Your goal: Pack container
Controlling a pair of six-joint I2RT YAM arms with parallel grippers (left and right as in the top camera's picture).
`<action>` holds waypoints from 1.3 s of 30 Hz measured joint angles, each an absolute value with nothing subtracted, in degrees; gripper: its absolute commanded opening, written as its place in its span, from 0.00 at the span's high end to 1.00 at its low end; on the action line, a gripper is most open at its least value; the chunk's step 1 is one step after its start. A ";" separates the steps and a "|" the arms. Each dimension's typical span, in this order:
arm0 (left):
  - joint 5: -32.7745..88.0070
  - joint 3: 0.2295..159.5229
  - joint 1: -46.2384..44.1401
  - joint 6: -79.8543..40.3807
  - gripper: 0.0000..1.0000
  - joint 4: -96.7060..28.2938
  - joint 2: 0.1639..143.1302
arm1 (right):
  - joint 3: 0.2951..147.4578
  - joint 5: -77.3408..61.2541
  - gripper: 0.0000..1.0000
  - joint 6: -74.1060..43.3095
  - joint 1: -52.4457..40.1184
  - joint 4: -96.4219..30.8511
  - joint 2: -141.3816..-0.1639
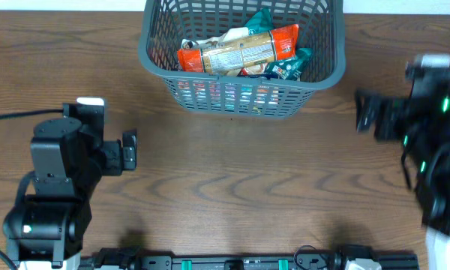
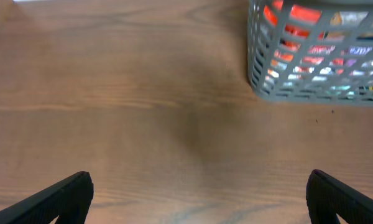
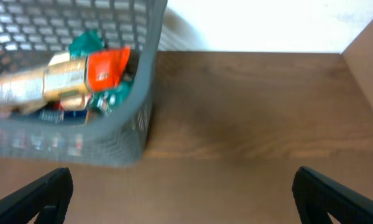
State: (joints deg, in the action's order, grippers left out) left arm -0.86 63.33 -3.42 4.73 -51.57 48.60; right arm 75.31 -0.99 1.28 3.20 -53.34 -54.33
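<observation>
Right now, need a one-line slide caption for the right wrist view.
Right gripper open and empty above the wooden table, near the grey lattice basket filled with snack packets.

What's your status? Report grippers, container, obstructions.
Left gripper open, empty. Right gripper open, empty. Container upright, snack packets inside. No obstruction seen.

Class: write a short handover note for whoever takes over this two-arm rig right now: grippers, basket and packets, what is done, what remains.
Left gripper: open, empty, over the wooden table.
Right gripper: open, empty, near the right side of the grey basket.
Basket at the table's far edge; orange-ended snack packet and teal packets lie inside.
Done: every packet in view is packed.
Left: probably only a check, then park the arms.
</observation>
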 measured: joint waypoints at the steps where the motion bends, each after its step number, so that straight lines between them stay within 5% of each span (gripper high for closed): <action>1: -0.84 62.43 -3.42 4.36 0.01 -51.35 48.16 | 71.59 -0.99 0.01 1.28 3.18 -53.36 -50.92; 10: -0.40 59.37 -3.42 2.39 0.01 -50.15 46.70 | 53.56 -0.60 0.01 1.26 3.18 -51.37 -37.74; 28: -0.40 59.37 -3.42 1.69 0.01 -50.13 47.46 | 51.90 -0.38 0.01 1.26 3.18 -60.82 -37.32; 39: -0.40 59.37 -3.42 1.67 0.01 -50.13 47.48 | 50.57 -1.32 0.01 1.23 2.66 -56.16 -30.20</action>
State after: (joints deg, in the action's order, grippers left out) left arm -0.40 59.37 -3.42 1.67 -50.13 47.48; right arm 50.57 -1.32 1.23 2.66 -56.16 -30.20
